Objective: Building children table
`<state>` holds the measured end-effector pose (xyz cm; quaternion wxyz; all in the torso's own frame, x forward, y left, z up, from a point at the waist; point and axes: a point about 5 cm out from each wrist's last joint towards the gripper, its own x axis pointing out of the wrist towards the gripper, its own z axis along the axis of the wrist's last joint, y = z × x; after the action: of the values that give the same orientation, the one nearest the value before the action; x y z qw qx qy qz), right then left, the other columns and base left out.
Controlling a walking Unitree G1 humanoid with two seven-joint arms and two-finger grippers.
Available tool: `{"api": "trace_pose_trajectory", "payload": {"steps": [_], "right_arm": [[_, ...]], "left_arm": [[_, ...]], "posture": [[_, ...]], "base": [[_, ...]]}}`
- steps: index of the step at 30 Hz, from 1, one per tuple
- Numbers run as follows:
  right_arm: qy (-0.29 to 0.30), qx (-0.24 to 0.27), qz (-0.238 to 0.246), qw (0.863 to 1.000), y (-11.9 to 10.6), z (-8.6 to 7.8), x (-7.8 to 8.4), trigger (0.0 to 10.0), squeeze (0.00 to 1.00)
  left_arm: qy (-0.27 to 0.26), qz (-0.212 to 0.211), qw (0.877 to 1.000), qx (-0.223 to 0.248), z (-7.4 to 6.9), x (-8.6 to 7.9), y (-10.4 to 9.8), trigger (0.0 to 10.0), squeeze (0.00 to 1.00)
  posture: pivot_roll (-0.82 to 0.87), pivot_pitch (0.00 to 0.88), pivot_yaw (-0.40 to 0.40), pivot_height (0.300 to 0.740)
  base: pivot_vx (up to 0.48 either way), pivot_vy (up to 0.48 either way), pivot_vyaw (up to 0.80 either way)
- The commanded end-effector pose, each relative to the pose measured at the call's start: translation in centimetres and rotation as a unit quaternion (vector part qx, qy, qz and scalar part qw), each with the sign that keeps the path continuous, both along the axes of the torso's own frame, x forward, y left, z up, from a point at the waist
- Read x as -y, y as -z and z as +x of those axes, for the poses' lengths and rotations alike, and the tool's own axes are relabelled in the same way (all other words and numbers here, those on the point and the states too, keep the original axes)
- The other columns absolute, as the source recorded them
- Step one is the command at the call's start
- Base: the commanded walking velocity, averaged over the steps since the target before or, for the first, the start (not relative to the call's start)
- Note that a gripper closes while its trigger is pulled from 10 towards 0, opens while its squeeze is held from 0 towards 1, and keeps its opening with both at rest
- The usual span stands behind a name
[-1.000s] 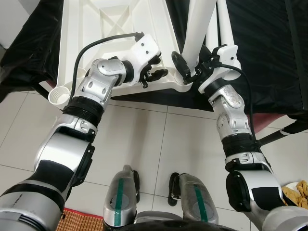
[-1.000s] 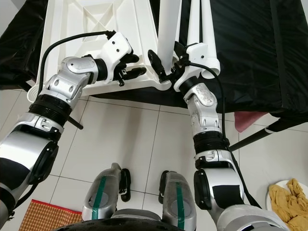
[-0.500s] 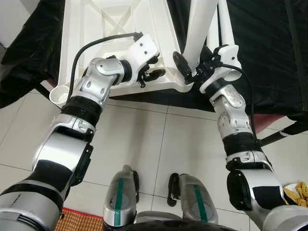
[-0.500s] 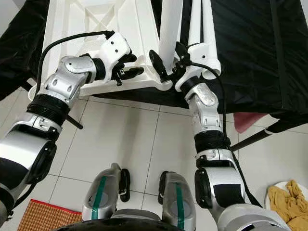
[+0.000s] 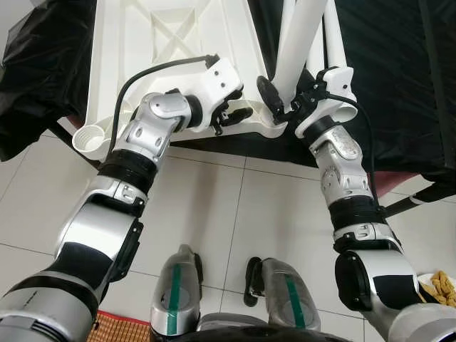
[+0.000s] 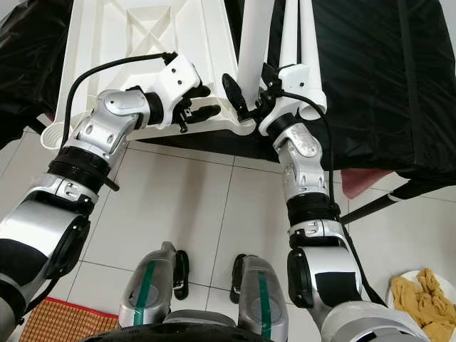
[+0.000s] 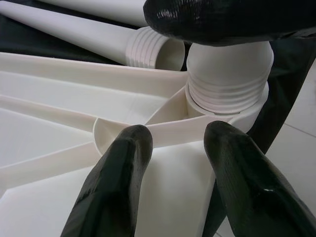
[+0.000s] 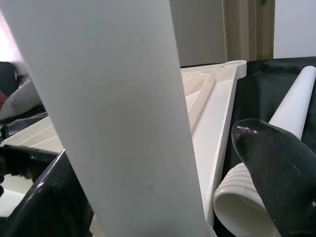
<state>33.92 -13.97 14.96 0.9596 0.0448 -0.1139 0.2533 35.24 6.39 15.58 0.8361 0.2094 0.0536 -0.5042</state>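
**Operator:** What do your head cameras show?

**Robot:** You see the white tabletop (image 5: 171, 43) lying underside up on a black cloth (image 5: 399, 78). My left gripper (image 5: 231, 114) sits at the tabletop's near edge, its fingers parted over the rim. My right gripper (image 5: 281, 100) is at the near right corner, 1 finger on each side of an upright white leg (image 5: 299, 43). More legs (image 6: 303, 35) lie on the cloth beside it. A round socket (image 5: 89, 139) sticks out at the near left corner.

**Operator:** And your left wrist?

**Robot:** You're looking past 2 spread fingers (image 7: 116, 187) at the corner socket, where the leg's threaded end (image 7: 224, 91) stands in it (how far it is screwed in, I cannot tell). Another threaded leg (image 7: 98, 42) lies behind it.

**Operator:** Your right wrist?

**Robot:** The upright leg (image 8: 123, 108) runs between my fingers (image 8: 276, 168), with a clear gap to the right-hand one. The tabletop's ribs (image 8: 212, 94) stretch away behind it, and a loose leg's threaded mouth (image 8: 237, 202) lies close by.
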Motion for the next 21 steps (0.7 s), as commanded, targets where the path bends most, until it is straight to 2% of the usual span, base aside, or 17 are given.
{"api": "trace_pose_trajectory", "payload": {"steps": [1,12,19,21], "right_arm": [[-0.005,0.003,0.003,1.000,-0.21,0.18,-0.24,10.0,0.00],[-0.004,0.008,0.001,1.000,-0.65,0.54,0.01,10.0,0.00],[0.001,0.012,0.001,1.000,-0.87,0.66,0.38,10.0,0.00],[0.001,0.012,0.000,1.000,-0.90,0.69,0.43,10.0,0.00]], "left_arm": [[-0.049,-0.012,0.999,0.016,0.38,-0.51,-0.27,10.0,0.00],[-0.047,-0.011,0.999,0.026,0.51,-0.53,-1.00,10.0,0.00],[-0.040,0.019,0.998,0.039,0.39,-0.19,-0.43,10.0,0.00],[-0.029,0.024,0.999,0.030,0.21,-0.09,-0.15,10.0,0.00]], "posture": [[-0.05,0.000,0.025,0.740],[-0.04,0.000,0.028,0.740],[-0.03,0.000,0.025,0.740],[-0.03,0.000,0.026,0.740]], "base": [[0.000,0.000,0.00],[0.000,0.000,0.00],[0.000,0.000,0.00],[0.000,0.000,0.00]]}}
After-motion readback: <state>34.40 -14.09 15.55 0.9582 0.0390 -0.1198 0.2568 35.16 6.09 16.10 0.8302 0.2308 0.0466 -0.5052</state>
